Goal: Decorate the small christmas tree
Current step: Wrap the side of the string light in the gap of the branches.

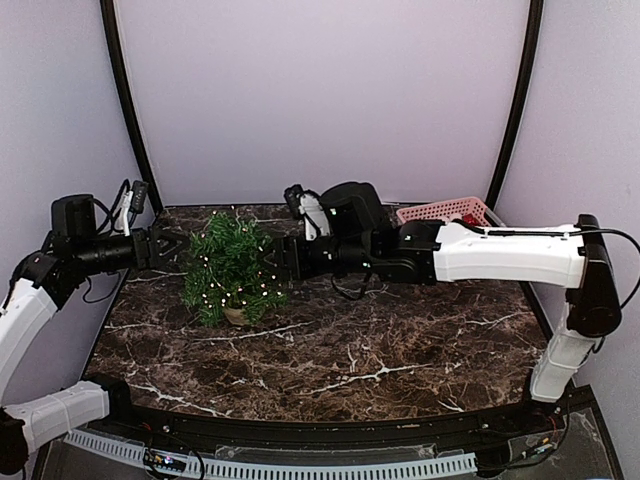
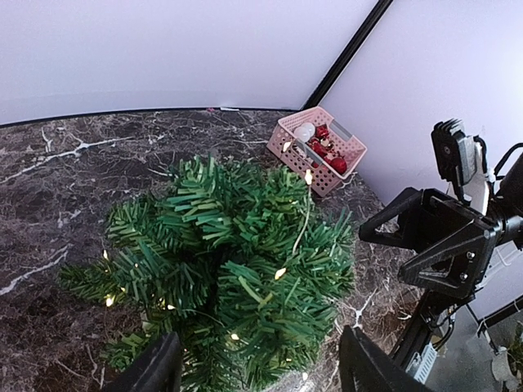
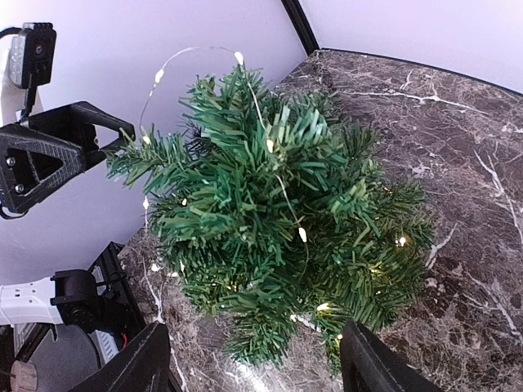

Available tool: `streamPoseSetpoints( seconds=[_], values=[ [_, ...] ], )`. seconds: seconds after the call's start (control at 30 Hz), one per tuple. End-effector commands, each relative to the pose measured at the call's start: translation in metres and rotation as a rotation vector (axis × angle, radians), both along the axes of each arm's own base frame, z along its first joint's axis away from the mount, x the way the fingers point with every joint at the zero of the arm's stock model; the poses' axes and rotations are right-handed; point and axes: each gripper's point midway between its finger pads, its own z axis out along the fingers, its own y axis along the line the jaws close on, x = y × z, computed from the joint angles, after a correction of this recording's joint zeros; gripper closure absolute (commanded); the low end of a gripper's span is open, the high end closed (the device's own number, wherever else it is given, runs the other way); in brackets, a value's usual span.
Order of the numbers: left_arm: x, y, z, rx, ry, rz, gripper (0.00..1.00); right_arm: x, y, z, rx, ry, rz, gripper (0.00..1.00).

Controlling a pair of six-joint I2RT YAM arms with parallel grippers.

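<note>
Flanking the small christmas tree [image 1: 228,268], both arms reach in from opposite sides. Tree stands upright in a small pot [image 1: 235,315] on the left half of the table [image 1: 400,350], nearer the far edge than the near one. The left gripper [image 1: 165,245] sits just beside the tree's left side, jaws spread wide with nothing held; its wrist view shows branches ahead of the fingers. The right gripper [image 1: 275,262] sits at the tree's right side, jaws likewise apart and empty. A thin wire of small lights [image 3: 270,145] is draped over the branches, lit, with one loop standing loose above the top. The pink basket [image 1: 445,212] sits at the far right corner, well apart from the tree, with red ornaments [image 2: 327,151] and a white one inside. No ornament shows on the branches. Judgement: lights look done or nearly so, though the loose loop may want tucking. Hanging the ornaments from the basket is not yet done, so the task is at an early-to-middle stage.
</note>
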Motion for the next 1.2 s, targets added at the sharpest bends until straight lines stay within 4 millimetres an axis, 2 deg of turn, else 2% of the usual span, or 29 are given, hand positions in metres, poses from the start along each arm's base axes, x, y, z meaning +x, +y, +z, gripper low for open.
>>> streamPoseSetpoints(
  seconds=[0.0,0.1,0.23,0.27,0.43,0.53,0.6,0.73,0.8,0.87,0.97,1.17],
  values=[
    [-0.005,0.003,0.01,-0.015,-0.008,0.018,0.31,-0.004,-0.007,0.029,0.106,-0.069,-0.001,0.27],
    [-0.01,0.002,0.006,-0.025,0.007,0.012,0.28,-0.013,-0.007,0.033,0.123,-0.104,0.025,0.27],
    [-0.019,0.001,0.002,-0.052,0.036,0.008,0.26,-0.042,0.004,0.042,0.099,-0.23,0.048,0.35],
    [-0.023,0.0,0.003,-0.065,0.037,0.005,0.26,-0.049,0.008,0.042,0.112,-0.239,0.052,0.38],
    [-0.049,-0.011,-0.019,-0.139,0.06,-0.086,0.34,-0.074,0.028,0.036,0.204,-0.21,0.091,0.41],
    [-0.062,-0.008,-0.032,-0.137,0.047,-0.061,0.37,-0.077,0.038,0.033,0.229,-0.188,0.097,0.43],
    [-0.066,-0.009,-0.027,-0.141,0.008,-0.053,0.37,-0.076,0.04,0.034,0.251,-0.185,0.092,0.44],
    [-0.056,-0.006,-0.041,-0.105,0.041,0.017,0.43,-0.075,0.037,0.037,0.269,-0.194,0.079,0.46],
    [-0.051,-0.01,-0.048,-0.08,0.06,0.025,0.45,-0.073,0.033,0.04,0.268,-0.199,0.067,0.47],
    [-0.053,-0.026,-0.057,-0.041,0.071,-0.014,0.47,-0.072,0.028,0.038,0.26,-0.205,0.053,0.47],
    [-0.048,-0.037,-0.071,0.032,0.097,-0.011,0.5,-0.07,0.019,0.037,0.251,-0.209,0.028,0.48],
    [-0.038,-0.041,-0.075,0.058,0.056,0.03,0.53,-0.067,0.005,0.034,0.249,-0.21,-0.009,0.49]
  ],
)
